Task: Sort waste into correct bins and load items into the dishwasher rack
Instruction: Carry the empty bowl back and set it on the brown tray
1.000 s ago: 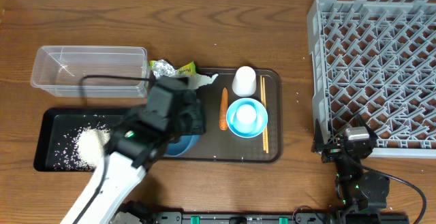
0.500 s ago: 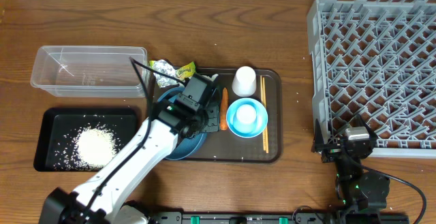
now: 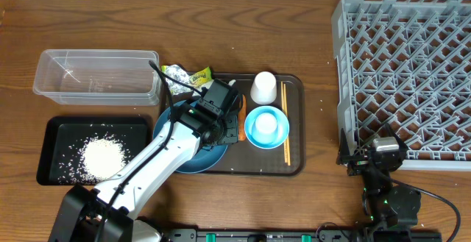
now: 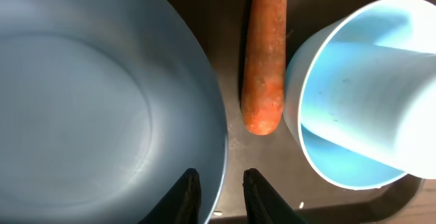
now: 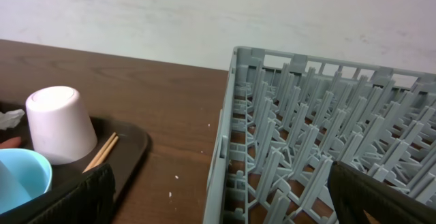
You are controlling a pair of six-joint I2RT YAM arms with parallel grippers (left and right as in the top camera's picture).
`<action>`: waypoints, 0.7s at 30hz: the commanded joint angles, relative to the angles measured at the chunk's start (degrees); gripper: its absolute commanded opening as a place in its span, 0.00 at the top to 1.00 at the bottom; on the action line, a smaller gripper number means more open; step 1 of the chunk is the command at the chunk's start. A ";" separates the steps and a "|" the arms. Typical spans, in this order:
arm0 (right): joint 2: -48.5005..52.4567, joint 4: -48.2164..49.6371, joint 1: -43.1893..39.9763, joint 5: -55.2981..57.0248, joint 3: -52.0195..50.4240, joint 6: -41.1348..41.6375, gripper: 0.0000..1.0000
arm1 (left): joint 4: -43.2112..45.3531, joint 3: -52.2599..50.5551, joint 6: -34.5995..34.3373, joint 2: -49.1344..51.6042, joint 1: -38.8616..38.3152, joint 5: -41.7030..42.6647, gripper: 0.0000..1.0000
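Left gripper (image 4: 219,183) standing narrowly parted at lower centre | I'm seeing bowl (image 4: 88,101) rim sitting between its fingers (image 4: 189,198) | right gripper (image 5: 221,197) gaping wide

The overhead camera looks straight down on the whole table (image 3: 294,21) from high up, the left wrist camera hangs close above the dark-blue bowl (image 4: 102,101), carrot (image 4: 266,54) and light-blue bowl (image 4: 334,163) seen mid-frame overhead, and the right wrist camera looks low across toward the rack (image 5: 306,163) and white cup (image 5: 60,125).
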 commanded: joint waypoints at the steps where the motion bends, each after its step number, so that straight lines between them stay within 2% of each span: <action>1: -0.48 -0.24 -0.48 0.17 -0.07 -0.74 0.01 | -0.28 0.74 -0.70 -0.31 -0.39 3.21 0.74; 13: -0.46 -0.24 -0.48 0.17 -0.07 -0.74 0.01 | -0.92 0.74 -1.95 -6.97 -3.50 4.02 0.75; 15: -0.46 -0.24 -0.48 0.20 -0.07 -0.74 0.01 | -0.92 0.74 -1.95 -8.55 -4.20 4.02 0.71; 18: -0.46 -0.24 -0.48 0.17 -0.07 -0.74 0.01 | -1.60 0.74 -1.03 -11.19 -4.61 3.91 0.61; 21: -0.46 -0.24 -0.48 0.17 -0.07 -0.74 0.01 | -3.04 0.74 2.16 -13.57 -3.37 -1.22 0.59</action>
